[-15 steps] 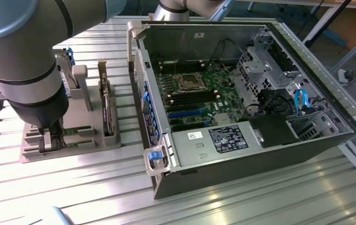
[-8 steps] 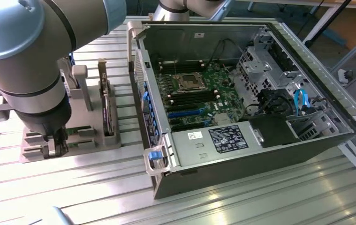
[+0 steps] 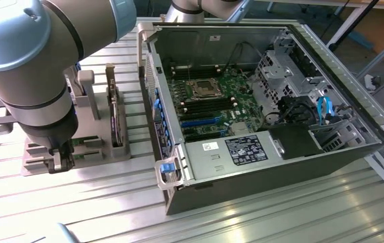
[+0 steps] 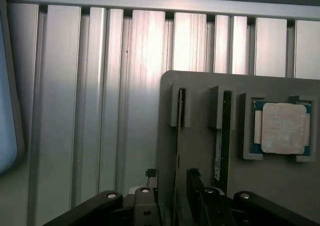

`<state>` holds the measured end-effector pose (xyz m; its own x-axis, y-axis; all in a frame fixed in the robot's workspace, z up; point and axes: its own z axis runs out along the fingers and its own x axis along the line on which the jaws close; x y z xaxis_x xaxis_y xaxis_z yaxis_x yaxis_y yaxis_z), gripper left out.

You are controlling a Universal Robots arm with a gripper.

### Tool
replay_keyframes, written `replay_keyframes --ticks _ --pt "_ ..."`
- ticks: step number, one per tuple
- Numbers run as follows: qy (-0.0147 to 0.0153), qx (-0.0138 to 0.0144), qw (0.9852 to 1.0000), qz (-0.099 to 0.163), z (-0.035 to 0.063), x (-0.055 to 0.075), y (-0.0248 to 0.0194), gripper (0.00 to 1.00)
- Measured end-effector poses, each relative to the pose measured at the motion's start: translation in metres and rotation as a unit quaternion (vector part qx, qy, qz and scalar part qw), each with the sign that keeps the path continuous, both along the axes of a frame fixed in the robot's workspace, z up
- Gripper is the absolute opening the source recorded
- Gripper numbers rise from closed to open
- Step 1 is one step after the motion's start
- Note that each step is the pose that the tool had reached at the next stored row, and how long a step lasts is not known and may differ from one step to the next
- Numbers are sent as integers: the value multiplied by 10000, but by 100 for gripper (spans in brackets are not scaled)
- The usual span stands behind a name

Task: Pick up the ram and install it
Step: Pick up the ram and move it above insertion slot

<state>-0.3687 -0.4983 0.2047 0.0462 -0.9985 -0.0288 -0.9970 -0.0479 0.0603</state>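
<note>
Over the holder (image 4: 200,151) on the desk (image 4: 100,111), my fingers (image 4: 195,188) stood released astride the ram (image 4: 178,141); nothing lifted or installed yet.

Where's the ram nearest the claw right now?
Wrist view: the ram stands on edge in the gray holder's slot, between the open claw's fingers, beside the second stick.

Ribbed aluminium table (image 3: 77,202), grey parts holder (image 3: 104,154) on it, open computer case (image 3: 246,192) just beside.
</note>
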Motion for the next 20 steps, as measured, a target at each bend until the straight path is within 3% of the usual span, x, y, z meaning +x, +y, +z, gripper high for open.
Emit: replay_keyframes --ticks 9,13,20 --pt "2 -1 10000 0 0 0 0 35" --pt "2 -1 10000 -1 0 0 0 13" --pt "2 -1 10000 -1 0 0 0 13"
